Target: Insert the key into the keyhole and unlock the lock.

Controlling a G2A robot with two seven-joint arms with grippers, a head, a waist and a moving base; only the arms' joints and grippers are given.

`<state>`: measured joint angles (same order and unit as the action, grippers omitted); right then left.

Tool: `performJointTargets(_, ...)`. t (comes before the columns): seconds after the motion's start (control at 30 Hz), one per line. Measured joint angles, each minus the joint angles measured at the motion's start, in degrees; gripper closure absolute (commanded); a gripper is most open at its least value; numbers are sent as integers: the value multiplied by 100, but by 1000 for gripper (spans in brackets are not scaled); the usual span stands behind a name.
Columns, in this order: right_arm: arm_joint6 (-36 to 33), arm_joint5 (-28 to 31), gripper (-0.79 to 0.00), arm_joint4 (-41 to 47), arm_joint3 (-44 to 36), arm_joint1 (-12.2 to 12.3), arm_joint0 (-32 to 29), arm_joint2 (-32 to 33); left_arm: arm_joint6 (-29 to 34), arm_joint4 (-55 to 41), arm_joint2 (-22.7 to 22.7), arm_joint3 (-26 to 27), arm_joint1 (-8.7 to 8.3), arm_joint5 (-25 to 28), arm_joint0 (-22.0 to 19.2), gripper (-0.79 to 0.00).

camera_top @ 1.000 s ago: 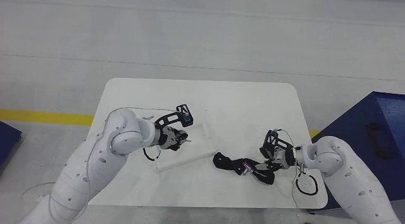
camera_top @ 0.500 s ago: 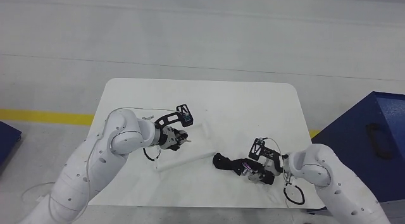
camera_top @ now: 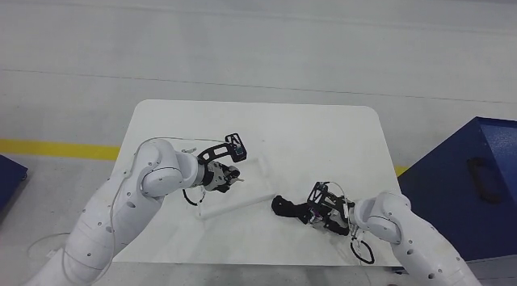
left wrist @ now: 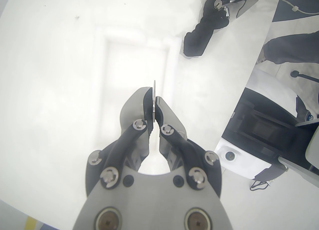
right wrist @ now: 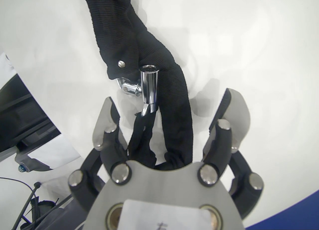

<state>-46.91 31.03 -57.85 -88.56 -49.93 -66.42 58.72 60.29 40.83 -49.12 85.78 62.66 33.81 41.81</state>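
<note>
Room: grey floor (camera_top: 242, 35) crossed by a yellow line (camera_top: 48, 149); a blue box (camera_top: 460, 173) stands off the table edge on the right pincer's side.
Table: white top (camera_top: 323, 132) with rounded corners, plain and matte. A white rectangular tray lies flat on it near the left pincer, on the side facing the right one.
Lock: black fabric-sleeved lock (right wrist: 119, 29) lying on the table in loose bends. One run of sleeve passes between the right pincer's fingers and continues away beyond their tips.
Cylinder: short chrome barrel (right wrist: 149, 86) joined to the sleeve end by a chrome pin, just ahead of the right pincer's fingertips and between them.
Keyhole: round face with a slot (left wrist: 217, 4), seen from the left wrist view; it points away from the right pincer.
Key: thin flat metal piece (left wrist: 154, 86), seen edge-on, its tip standing out past the left pincer's pads. It is well apart from the lock.
Left pincer: (left wrist: 154, 96) pressed together, pinching the key, held above the table.
Right pincer: (right wrist: 169, 97) spread wide, one finger either side of the sleeve. Contact with the sleeve cannot be determined.
</note>
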Motion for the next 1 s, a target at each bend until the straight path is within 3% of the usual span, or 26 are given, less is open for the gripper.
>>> performJointTargets(0.03, -10, -2, -348, -2, 23, -8, 17, -20, 0, 0, 0, 0, 0, 0, 0, 0)
performJointTargets(0.07, -22, -4, -234, 0, 47, -17, 35, -40, 0, 0, 0, 0, 0, 0, 0, 0)
performJointTargets(0.17, -63, -20, -169, 36, 122, -46, 100, -100, 0, 0, 0, 0, 0, 0, 0, 0)
performJointTargets(0.2, -78, -21, -126, 49, 148, -57, 126, -120, 0, 0, 0, 0, 0, 0, 0, 0)
performJointTargets(0.23, -90, -20, -31, 59, 167, -64, 143, -134, 0, 0, 0, 0, 0, 0, 0, 0)
performJointTargets(0.27, -102, -19, 0, 70, 186, -71, 160, -146, 0, 0, 0, 0, 0, 0, 0, 0)
performJointTargets(0.7, -177, 144, 0, 245, 396, -135, 322, -225, 0, 0, 0, 0, 0, 0, 0, 0)
performJointTargets(1.0, 15, 567, 0, 1024, 537, -60, 292, 233, 0, 0, 0, 0, 0, 0, 0, 0)
